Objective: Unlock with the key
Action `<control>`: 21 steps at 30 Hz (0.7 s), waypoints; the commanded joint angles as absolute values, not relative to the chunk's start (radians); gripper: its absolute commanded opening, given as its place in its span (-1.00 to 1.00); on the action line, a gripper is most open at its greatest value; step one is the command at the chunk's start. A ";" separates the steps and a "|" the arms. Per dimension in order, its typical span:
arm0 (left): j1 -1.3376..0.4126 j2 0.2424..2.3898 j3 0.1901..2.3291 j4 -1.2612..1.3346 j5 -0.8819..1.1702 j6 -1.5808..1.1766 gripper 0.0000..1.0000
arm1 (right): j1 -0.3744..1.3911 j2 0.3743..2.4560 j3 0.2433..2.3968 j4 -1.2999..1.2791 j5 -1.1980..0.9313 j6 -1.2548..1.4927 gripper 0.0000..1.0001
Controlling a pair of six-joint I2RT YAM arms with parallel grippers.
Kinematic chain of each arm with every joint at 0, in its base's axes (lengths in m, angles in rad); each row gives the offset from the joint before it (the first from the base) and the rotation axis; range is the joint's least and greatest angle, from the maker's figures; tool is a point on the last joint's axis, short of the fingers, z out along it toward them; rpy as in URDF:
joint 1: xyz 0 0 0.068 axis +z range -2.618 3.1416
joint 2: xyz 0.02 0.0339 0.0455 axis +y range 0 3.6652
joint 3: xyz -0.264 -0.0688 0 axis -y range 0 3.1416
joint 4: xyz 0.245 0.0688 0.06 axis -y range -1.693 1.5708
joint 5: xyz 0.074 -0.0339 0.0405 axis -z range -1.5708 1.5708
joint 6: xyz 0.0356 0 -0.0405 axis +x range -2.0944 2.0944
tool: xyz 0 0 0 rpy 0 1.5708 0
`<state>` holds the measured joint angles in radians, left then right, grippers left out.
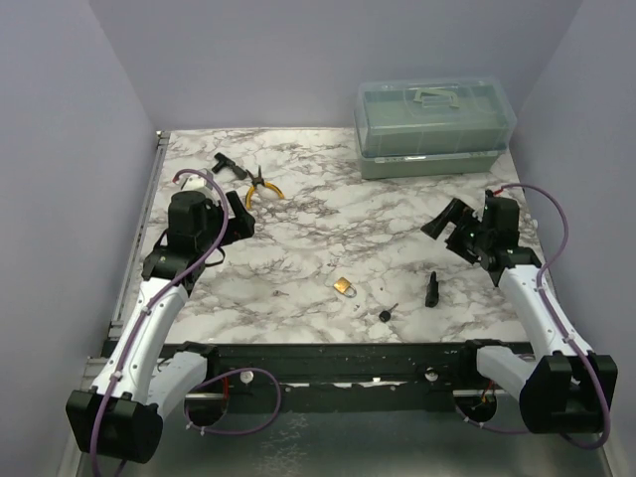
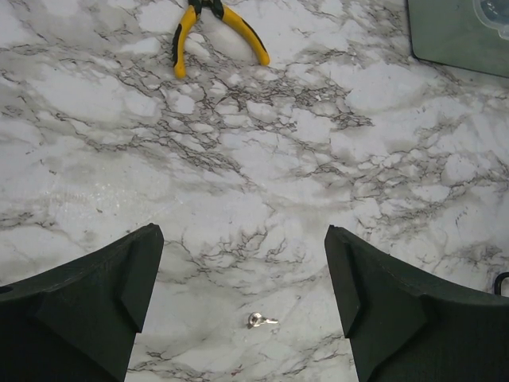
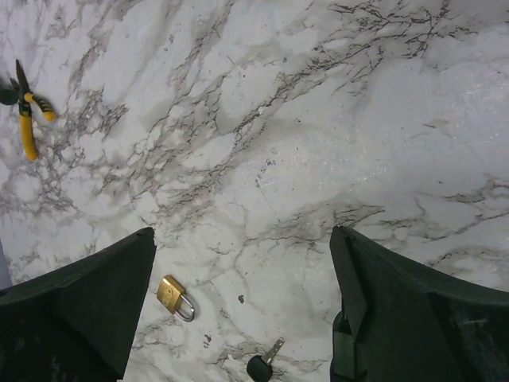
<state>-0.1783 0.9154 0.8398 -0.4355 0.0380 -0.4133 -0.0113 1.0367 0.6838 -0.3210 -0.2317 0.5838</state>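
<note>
The tiny silver piece lies flat on the marble table, left of the small brass padlock. In the left wrist view the silver piece sits on the table below and between my open left fingers, untouched. My left gripper is open and empty, raised above the table behind the silver piece. My right gripper is open and empty, raised to the right of the padlock. The padlock lies on its side near the right gripper's left finger, shackle closed.
Yellow-handled pliers lie at the back left, beside a black tool. A black-headed key and a black piece lie right of the padlock. A green toolbox stands at the back right.
</note>
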 commanded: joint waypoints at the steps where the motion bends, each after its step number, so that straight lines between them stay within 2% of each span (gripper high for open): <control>1: -0.185 0.926 0.837 -0.422 0.070 -0.403 0.80 | -0.009 1.056 0.768 -0.473 -0.175 0.611 1.00; 11: -0.196 0.936 0.837 -0.422 0.083 -0.406 0.78 | -0.009 1.076 0.860 -0.742 -0.105 0.675 1.00; 21: -0.199 0.934 0.834 -0.423 0.081 -0.406 0.77 | 0.000 1.065 0.818 -0.805 -0.153 0.680 1.00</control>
<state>-0.1928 0.9352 0.8398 -0.4355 0.0620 -0.4137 -0.0067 1.0786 0.8368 -0.7448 -0.1406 0.6601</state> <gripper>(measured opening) 0.888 0.998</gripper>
